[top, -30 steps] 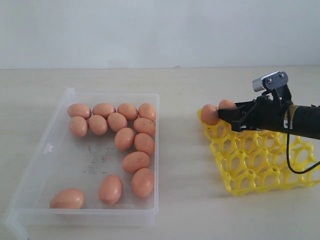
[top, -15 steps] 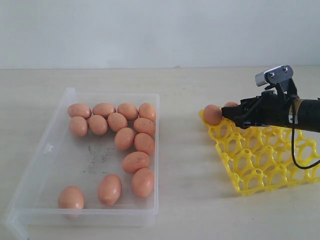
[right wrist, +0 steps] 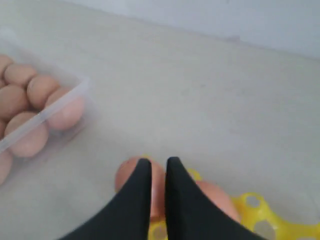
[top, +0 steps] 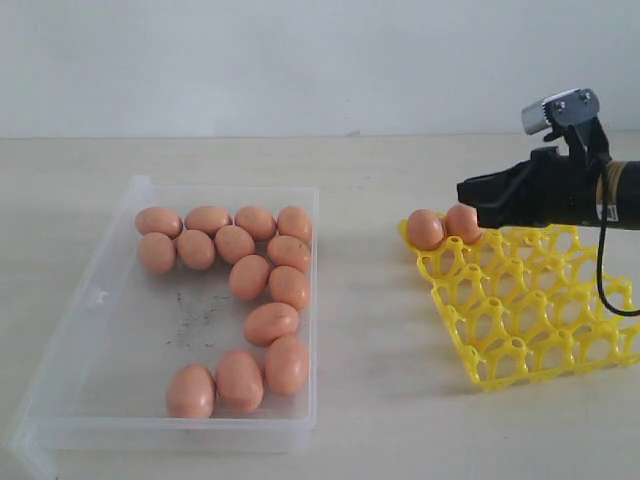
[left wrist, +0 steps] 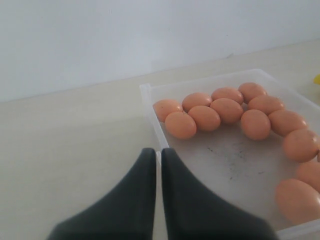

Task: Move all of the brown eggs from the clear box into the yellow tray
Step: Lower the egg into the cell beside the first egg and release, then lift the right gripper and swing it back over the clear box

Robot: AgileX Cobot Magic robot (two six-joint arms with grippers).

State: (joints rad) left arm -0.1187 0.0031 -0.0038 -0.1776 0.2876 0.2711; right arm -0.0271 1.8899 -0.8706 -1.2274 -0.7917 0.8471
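The clear box [top: 225,186] on the left holds several brown eggs [top: 250,277], most along its far and right sides. The yellow tray [top: 530,310] lies on the right with two eggs [top: 425,229] side by side in its far-left corner cells. My right gripper [top: 468,190] hovers shut and empty just above them; its wrist view shows the gripper [right wrist: 158,161] over one tray egg [right wrist: 127,172]. My left gripper [left wrist: 157,151], shut and empty, hangs outside the box, short of the eggs [left wrist: 204,118]. It is out of the exterior view.
Dark specks [top: 195,315] mark the box's floor. A pale wall [top: 300,60] rises behind the beige table. A black cable [top: 603,270] droops from the right arm over the tray's right side.
The right gripper lifted up and to the right, off the eggs at the tray's corner. The tray shifted slightly right. A loose egg in the box rolled right, joining the front pair.
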